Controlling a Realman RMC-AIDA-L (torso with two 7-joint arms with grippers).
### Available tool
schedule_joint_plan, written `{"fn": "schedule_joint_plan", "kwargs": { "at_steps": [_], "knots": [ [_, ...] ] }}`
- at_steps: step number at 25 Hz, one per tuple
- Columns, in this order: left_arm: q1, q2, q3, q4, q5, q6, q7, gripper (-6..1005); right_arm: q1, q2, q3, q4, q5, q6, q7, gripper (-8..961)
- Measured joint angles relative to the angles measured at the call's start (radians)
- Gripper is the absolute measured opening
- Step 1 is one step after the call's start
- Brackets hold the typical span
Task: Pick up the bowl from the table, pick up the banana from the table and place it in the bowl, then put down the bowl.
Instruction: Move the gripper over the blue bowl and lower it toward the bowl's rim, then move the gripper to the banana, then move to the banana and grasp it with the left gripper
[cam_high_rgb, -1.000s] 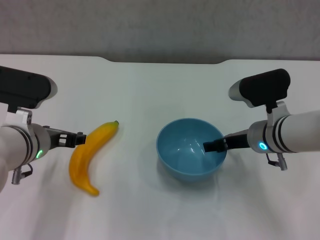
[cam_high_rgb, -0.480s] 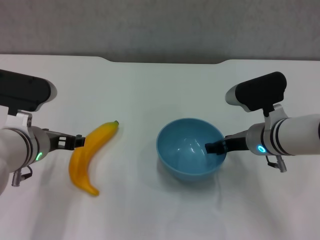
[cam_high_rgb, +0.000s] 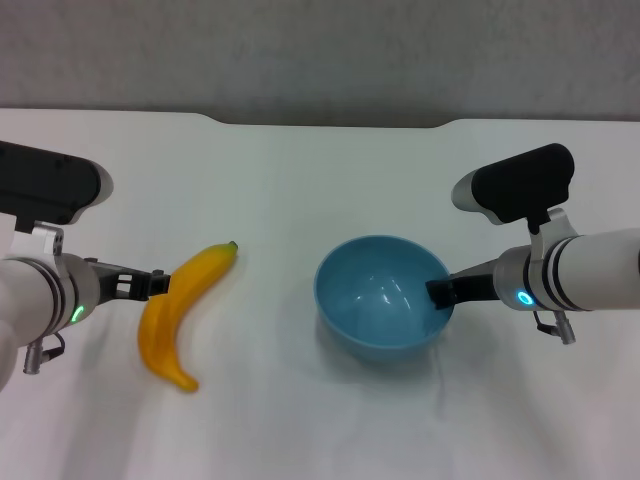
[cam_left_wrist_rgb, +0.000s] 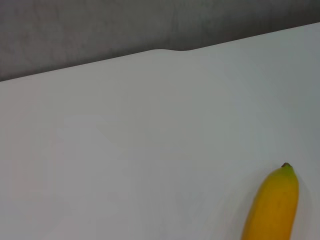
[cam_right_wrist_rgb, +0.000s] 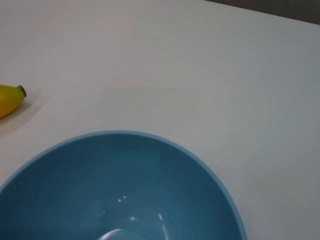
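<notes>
The light-blue bowl stands on the white table, right of centre. My right gripper is at the bowl's right rim, its dark tip against the inner side of the rim. The right wrist view looks into the bowl. The yellow banana lies on the table to the left, its stem tip towards the far side. My left gripper is at the banana's left side, about mid-length. The banana's tip shows in the left wrist view and the right wrist view.
The table's far edge has a shallow notch with a grey wall behind it. Bare white tabletop lies between the banana and the bowl and in front of both.
My right gripper has started closing at the bowl's right rim. The bowl has shifted slightly right. The left arm and banana have not moved.
</notes>
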Motion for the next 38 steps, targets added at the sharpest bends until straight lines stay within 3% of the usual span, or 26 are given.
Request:
{"fn": "schedule_joint_plan", "kwargs": {
  "at_steps": [8, 11, 21, 29, 38],
  "knots": [
    [-0.002, 0.000, 0.000, 0.000, 0.000, 0.000, 0.000, 888, 0.003, 0.001, 0.000, -0.001, 0.001, 0.003, 0.000, 194],
    [-0.002, 0.000, 0.000, 0.000, 0.000, -0.005, 0.000, 888, 0.003, 0.001, 0.000, 0.001, 0.000, 0.003, 0.000, 71],
    [0.035, 0.002, 0.053, -0.038, -0.015, -0.060, 0.005, 888, -0.008, -0.002, 0.018, 0.029, -0.004, 0.002, -0.001, 67],
    [-0.004, -0.001, 0.113, 0.029, -0.092, -0.127, 0.004, 888, -0.014, -0.003, 0.026, 0.059, -0.015, 0.007, -0.001, 41],
    [-0.023, -0.001, 0.101, 0.099, -0.103, -0.166, -0.001, 889, -0.118, -0.003, 0.062, 0.217, -0.080, 0.008, -0.003, 39]
  ]
}}
